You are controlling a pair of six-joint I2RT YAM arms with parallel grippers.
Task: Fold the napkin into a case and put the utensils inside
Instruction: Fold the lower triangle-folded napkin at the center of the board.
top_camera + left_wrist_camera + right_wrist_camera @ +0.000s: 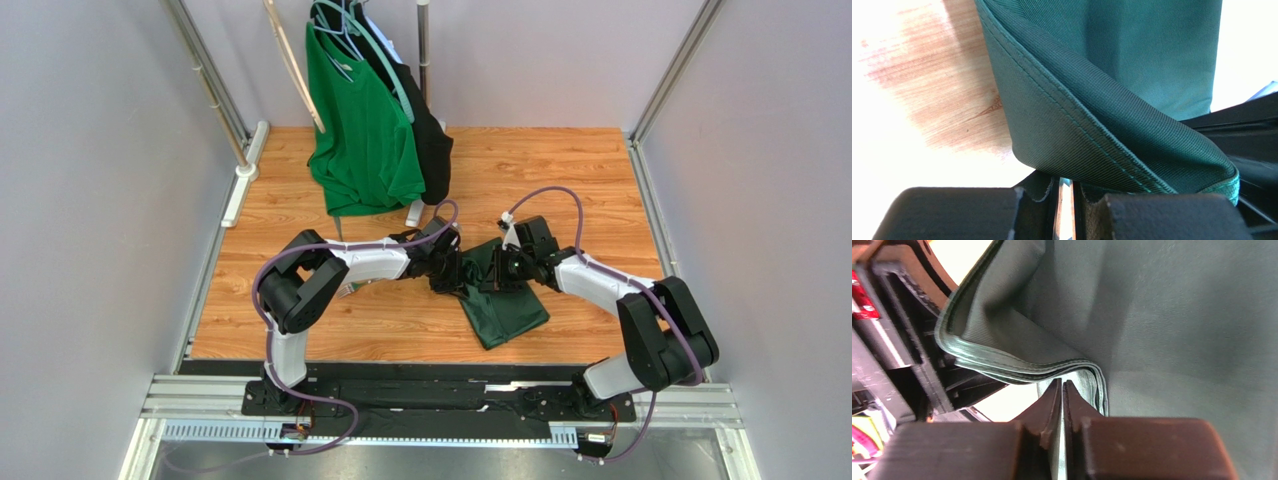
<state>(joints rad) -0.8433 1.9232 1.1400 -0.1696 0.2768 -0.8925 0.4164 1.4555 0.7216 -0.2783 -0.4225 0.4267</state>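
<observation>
The light wooden surface (560, 170) carries the large dark green cloth napkin (512, 312), partly folded and, I judge, not yet a case. At the napkin's left edge, the left jaws and right jaws are nearly closed, each pinching its hem. Part of a utensil shows under the left arm.

No text, label, brand, number or sign is readable in any view; a yellow patch (864, 432) is too blurred.

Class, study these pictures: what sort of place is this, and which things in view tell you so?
Probably a robotics lab test cell: two robot arms bolted at the edge of a wooden table, plain grey panels in metal framing around it, and a green T-shirt hung on a rack.
</observation>
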